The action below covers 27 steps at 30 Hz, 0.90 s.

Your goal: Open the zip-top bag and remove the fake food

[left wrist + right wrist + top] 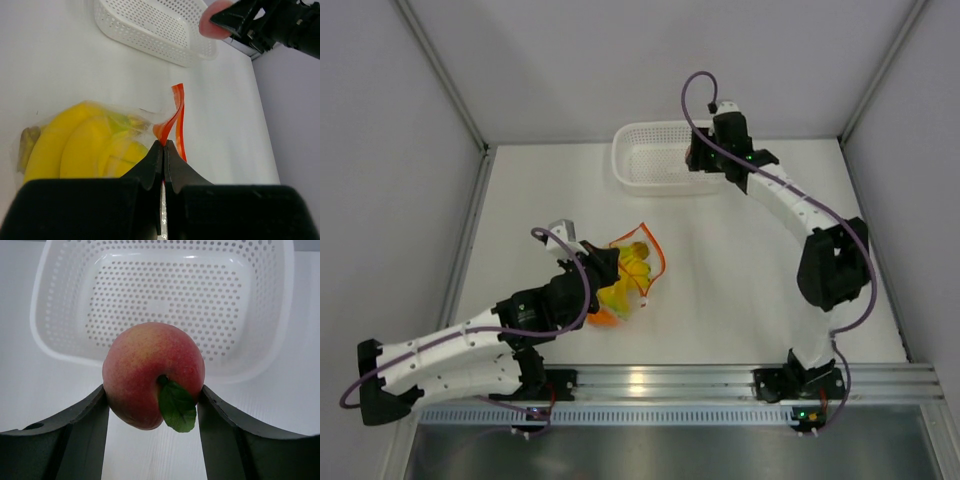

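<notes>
The clear zip-top bag (632, 272) hangs from my left gripper mid-table with its orange-red zip strip (176, 117) gaping open. Yellow banana bunches (82, 145) lie inside it, and an orange fruit (603, 317) shows at its near end. My left gripper (163, 143) is shut on the edge of the bag at the zip strip. My right gripper (154, 392) is shut on a pink peach (150, 372) with a green leaf and holds it above the right part of the white perforated basket (50, 342). The peach also shows in the left wrist view (214, 21).
The white basket (632, 170) stands at the back of the table and holds nothing. Grey walls enclose the table on the left, back and right. A metal rail (650, 385) runs along the near edge.
</notes>
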{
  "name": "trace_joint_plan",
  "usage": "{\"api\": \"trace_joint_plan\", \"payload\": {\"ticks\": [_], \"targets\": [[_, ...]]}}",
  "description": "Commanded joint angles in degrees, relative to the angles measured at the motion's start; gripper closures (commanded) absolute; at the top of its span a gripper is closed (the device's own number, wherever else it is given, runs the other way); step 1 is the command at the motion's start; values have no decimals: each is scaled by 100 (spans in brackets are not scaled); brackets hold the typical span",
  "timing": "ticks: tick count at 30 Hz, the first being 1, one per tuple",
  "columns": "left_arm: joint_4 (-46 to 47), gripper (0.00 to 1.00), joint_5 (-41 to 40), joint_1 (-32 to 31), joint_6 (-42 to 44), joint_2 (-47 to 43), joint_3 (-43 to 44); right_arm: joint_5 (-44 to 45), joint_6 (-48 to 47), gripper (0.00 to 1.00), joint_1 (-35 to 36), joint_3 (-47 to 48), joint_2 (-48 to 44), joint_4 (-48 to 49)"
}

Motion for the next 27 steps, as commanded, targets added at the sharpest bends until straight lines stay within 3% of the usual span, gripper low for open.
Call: {"api": "trace_joint_plan", "payload": {"ticks": [1, 9, 11, 13, 15, 17, 18, 21, 26, 27], "targets": [[25, 100, -35, 3, -265, -118, 148, 19, -386, 66, -247, 1335, 940, -265], [43, 100, -35, 30, 25, -224, 139, 73, -799, 65, -493, 3150, 2649, -381], [112, 100, -17, 30, 34, -233, 95, 64, -939, 58, -538, 3343, 2843, -310], [201, 100, -26, 30, 113, -233, 34, 11, -984, 43, -564, 3370, 2878, -213], [402, 100, -43, 30, 166, -233, -81, -173, -1037, 35, -599, 3361, 2852, -151], [473, 100, -61, 38, 228, -224, -125, -261, -993, 15, -634, 3318, 2721, -55], [491, 100, -70, 38, 245, -181, -116, -314, -958, 1, -643, 3248, 2659, -37], [482, 100, -105, 47, 316, -102, -72, -560, -809, 1, -722, 2993, 2273, 156], [482, 100, -219, 73, 298, 13, 16, -1807, -502, 1, -863, 2502, 1439, 348], [474, 100, -245, 82, 263, 65, 33, -2287, -422, 8, -854, 2048, 1263, 463]]}}
